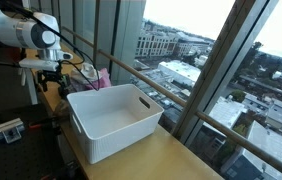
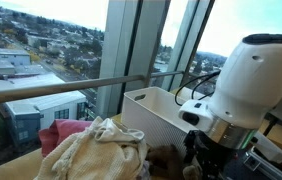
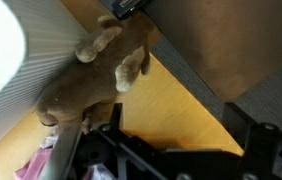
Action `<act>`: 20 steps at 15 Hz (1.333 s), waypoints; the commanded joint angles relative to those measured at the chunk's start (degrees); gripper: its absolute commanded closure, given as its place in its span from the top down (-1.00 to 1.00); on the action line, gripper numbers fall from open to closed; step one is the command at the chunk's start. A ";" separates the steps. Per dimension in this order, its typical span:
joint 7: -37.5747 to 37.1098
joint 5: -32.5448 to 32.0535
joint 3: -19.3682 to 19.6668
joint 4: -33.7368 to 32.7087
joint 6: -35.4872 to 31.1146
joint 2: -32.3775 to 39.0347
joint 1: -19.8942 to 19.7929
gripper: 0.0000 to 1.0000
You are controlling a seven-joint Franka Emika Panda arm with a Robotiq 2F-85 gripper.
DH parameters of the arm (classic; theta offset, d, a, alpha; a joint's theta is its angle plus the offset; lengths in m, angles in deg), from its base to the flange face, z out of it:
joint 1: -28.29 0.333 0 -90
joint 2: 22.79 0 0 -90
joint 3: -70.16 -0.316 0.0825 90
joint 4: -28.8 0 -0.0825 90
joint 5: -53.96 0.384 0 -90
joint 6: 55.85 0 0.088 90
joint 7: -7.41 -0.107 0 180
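In the wrist view a brown plush toy (image 3: 81, 85) lies on the wooden table (image 3: 171, 100), against the ribbed wall of a white basket (image 3: 6, 60). My gripper (image 3: 181, 125) hangs above the bare wood just beside the toy, its fingers spread wide with nothing between them. In both exterior views the gripper (image 1: 51, 76) (image 2: 206, 155) is low over the table, at the end of the white basket (image 1: 111, 118) (image 2: 156, 110). The plush toy (image 2: 166, 160) shows partly beneath the arm.
A heap of beige cloth (image 2: 96, 150) and a pink cloth (image 2: 61, 132) (image 3: 36, 165) lie on the table beside the toy. A window wall with a metal rail (image 1: 151, 75) runs along the table's far edge. Grey floor (image 3: 251, 60) lies past the table's other edge.
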 commanded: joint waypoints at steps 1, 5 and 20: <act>4.85 -2.27 -0.10 2.91 2.56 -4.85 -0.26 1.00; 8.89 -4.91 0.55 4.71 2.40 -6.38 -1.60 1.00; 9.40 -11.83 4.29 -0.39 -2.75 3.55 -3.88 1.00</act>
